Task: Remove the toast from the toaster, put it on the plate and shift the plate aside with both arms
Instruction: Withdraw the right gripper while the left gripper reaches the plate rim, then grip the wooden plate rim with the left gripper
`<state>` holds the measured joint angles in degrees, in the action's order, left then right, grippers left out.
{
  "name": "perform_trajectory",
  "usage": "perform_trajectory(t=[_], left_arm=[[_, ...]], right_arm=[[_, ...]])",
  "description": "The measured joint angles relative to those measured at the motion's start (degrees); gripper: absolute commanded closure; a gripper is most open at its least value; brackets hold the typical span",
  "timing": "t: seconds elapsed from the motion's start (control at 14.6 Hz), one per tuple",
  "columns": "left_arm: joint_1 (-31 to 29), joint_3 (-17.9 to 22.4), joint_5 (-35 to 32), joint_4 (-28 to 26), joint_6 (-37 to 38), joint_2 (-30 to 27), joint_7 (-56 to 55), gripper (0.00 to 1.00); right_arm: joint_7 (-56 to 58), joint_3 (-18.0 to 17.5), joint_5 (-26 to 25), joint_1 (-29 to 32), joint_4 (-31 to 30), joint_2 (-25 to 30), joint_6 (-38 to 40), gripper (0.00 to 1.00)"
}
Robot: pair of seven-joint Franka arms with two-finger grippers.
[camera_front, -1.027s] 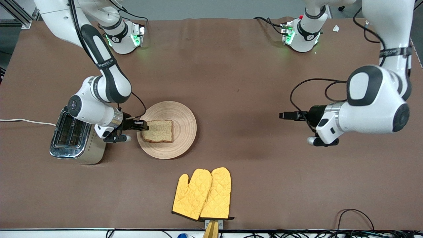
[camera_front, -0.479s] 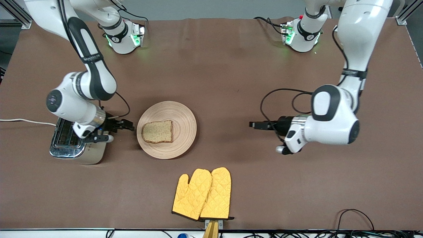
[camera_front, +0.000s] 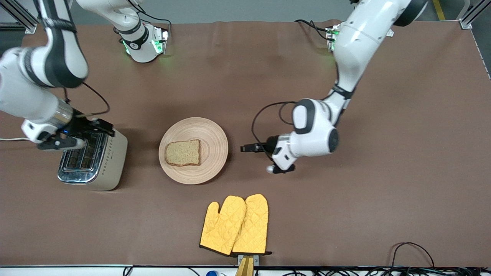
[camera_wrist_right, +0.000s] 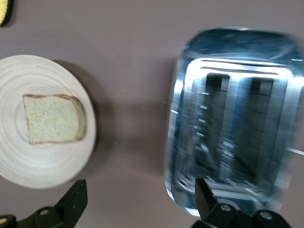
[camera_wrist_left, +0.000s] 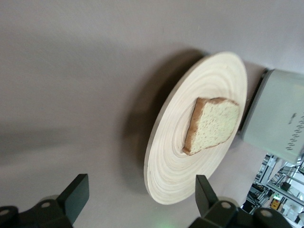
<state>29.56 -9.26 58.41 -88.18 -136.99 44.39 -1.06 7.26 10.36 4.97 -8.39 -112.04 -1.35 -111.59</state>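
The toast (camera_front: 183, 152) lies flat on the round wooden plate (camera_front: 211, 134) in the middle of the table. My left gripper (camera_front: 244, 148) is open and empty, low beside the plate's edge toward the left arm's end, not touching it. The left wrist view shows the plate (camera_wrist_left: 190, 175) and the toast (camera_wrist_left: 213, 124) ahead of my open left gripper (camera_wrist_left: 141, 194). My right gripper (camera_front: 108, 129) is open and empty, up over the toaster (camera_front: 92, 159). The right wrist view shows the toaster (camera_wrist_right: 237, 118), the plate (camera_wrist_right: 42, 166) and the toast (camera_wrist_right: 54, 118) below my right gripper (camera_wrist_right: 140, 199).
A pair of yellow oven mitts (camera_front: 234, 224) lies nearer to the front camera than the plate. The toaster's white cord (camera_front: 30, 140) runs off the right arm's end of the table. Black cables (camera_front: 414, 253) lie at the front edge.
My right gripper has drawn back from the toast on the plate and risen over the toaster. My left gripper has moved in across the table to the plate's edge.
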Motion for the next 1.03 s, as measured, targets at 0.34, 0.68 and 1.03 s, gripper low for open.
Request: perform_trajectory(t=[0.34, 0.68, 1.03], left_arm=[[5.4, 0.0, 3.1, 4.4, -5.5, 5.4, 1.4, 0.02], [7.1, -1.6, 3.3, 6.9, -10.6, 8.7, 1.7, 0.22], [7.2, -2.4, 3.9, 8.3, -12.0, 10.4, 4.4, 0.95]], right_arm=[[-0.4, 0.4, -3.1, 2.6, 12.2, 2.8, 16.5, 0.00], [-0.7, 0.2, -4.4, 2.7, 19.0, 3.1, 21.2, 0.00], [-1.3, 0.1, -4.6, 2.7, 23.0, 3.1, 22.6, 0.00]])
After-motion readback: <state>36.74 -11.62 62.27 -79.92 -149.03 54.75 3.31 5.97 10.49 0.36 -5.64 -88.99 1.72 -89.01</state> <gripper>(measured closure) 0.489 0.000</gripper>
